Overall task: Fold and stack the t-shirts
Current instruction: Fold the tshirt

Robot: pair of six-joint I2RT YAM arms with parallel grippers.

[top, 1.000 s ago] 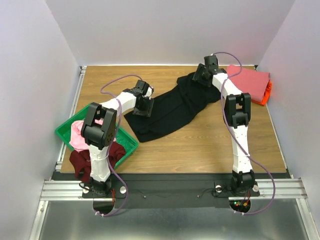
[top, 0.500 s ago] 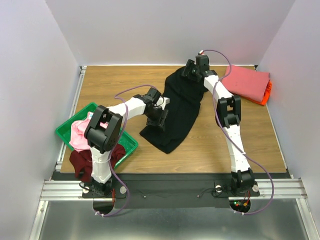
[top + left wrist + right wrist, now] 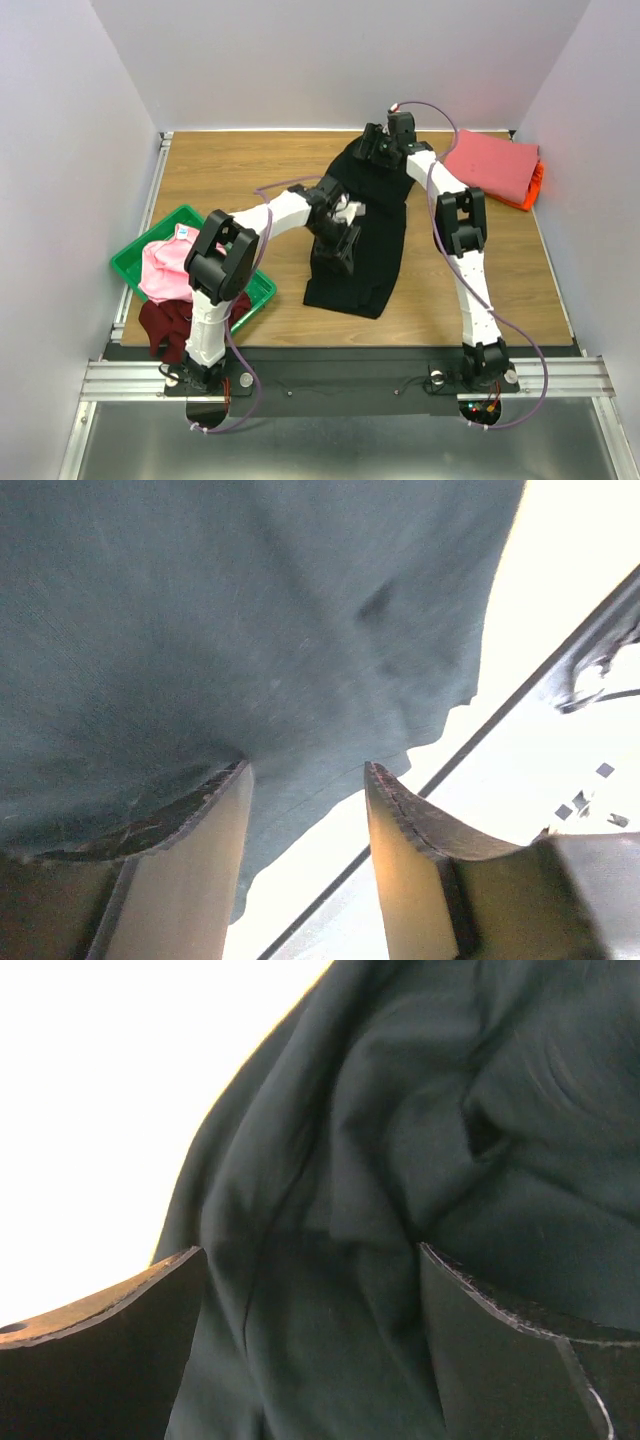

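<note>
The left gripper (image 3: 305, 770) has its fingers partly apart. The edge of the black tee (image 3: 375, 260) crosses the gap at their tips. Whether the cloth is pinched or only lies against them, I cannot tell.

The right gripper (image 3: 310, 1250) stands wide open with rumpled black cloth beyond its fingers and nothing caught between them. It looks like a let-go or a fresh reach at the far end of the tee.

From above, the two grippers sit at opposite ends of one garment: the right at the far end, the left on the near-left side by the middle. That spacing suits pulling the tee out long, so it lies straight before the next fold.

The tee runs in a narrow strip from far to near across the middle of the table (image 3: 230, 170), mostly flat but rumpled toward the far end. In my judgement it is already folded lengthwise.

At the far right a coral tee (image 3: 495, 165) lies folded on an orange tee (image 3: 537, 185), likely the stack to join. At the near left the tray (image 3: 262, 288) holds a crumpled pink tee (image 3: 165, 268). A maroon tee (image 3: 165, 320) spills over its near side.
</note>
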